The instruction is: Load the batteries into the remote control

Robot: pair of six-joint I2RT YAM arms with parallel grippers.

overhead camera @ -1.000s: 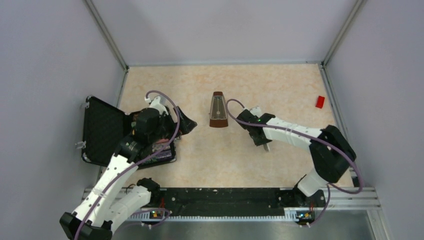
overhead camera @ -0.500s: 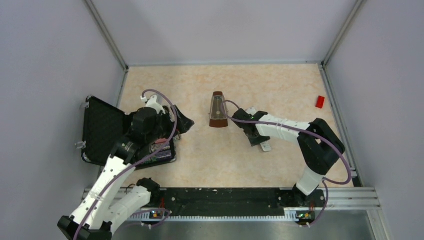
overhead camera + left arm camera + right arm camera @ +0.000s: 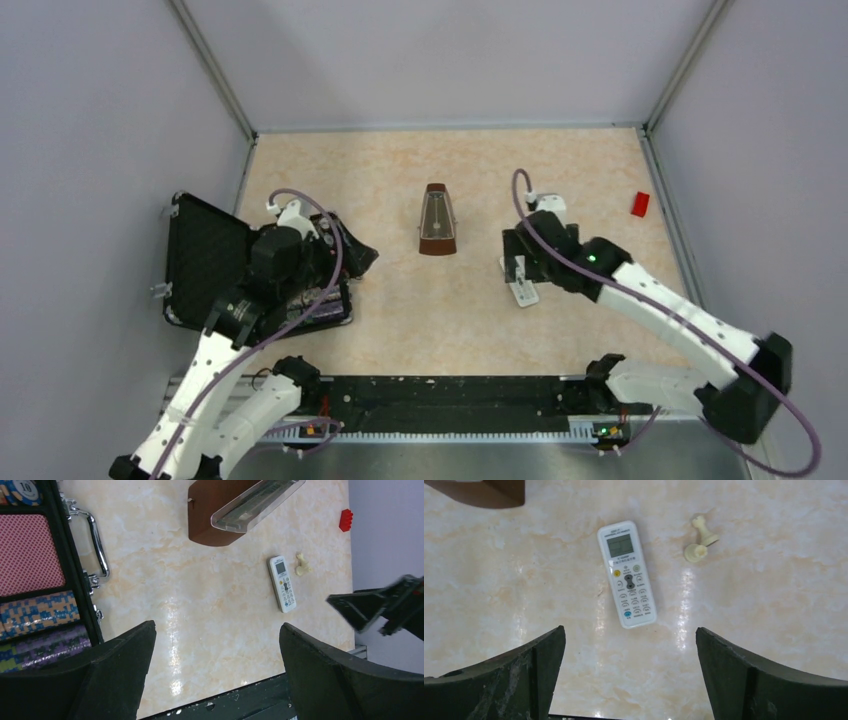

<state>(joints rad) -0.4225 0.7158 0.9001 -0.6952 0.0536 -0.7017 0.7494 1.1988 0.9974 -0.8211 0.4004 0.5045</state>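
I have the right gripper (image 3: 629,635) drawing away from the remote control (image 3: 626,575), jaws spread wide with nothing between them; the left gripper (image 3: 215,630) is likewise wide apart and empty, sitting by the open poker chip case (image 3: 205,255) at the left of the table (image 3: 400,320). The remote lies flat in mid-table, screen and buttons up, just right of the metronome (image 3: 437,220); two cream chess pieces are just beside the remote's screen end, not touching it. I can't find the batteries in any view, so I judge loading is finished.

My worries from here: the battery bay should be on the hidden back, so the handset would have to be turned over to check the batteries; it is thin and flat on a glossy top, so fingers closing across it may skid it away or tip it out mid-lift; a descent that drifts could nudge a chess piece under the remote, or swing the wrist into the metronome and topple it.
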